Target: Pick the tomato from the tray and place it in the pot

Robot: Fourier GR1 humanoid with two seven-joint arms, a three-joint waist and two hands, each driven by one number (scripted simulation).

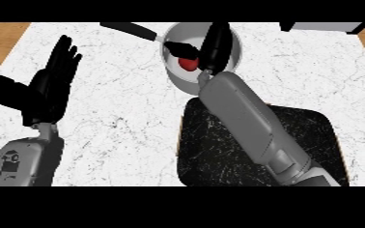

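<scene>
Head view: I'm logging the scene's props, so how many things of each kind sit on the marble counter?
Red tomato: 1
Round grey metal pot with black handle: 1
Black speckled tray: 1
Grey black-edged object: 1
Total: 4

A white marble counter top (121, 125) carries a round grey metal pot (235, 38) and a dark speckled rounded tray (214, 149).

The pot (178, 79) sits on the worktop (121, 106), under the right hand (214, 48) and its fingers (173, 48). The tomato (188, 64) lies inside it, just below those fingers. The tray (214, 159) lies nearer, beneath the forearm. The left hand (53, 84) rests well to the left.
</scene>
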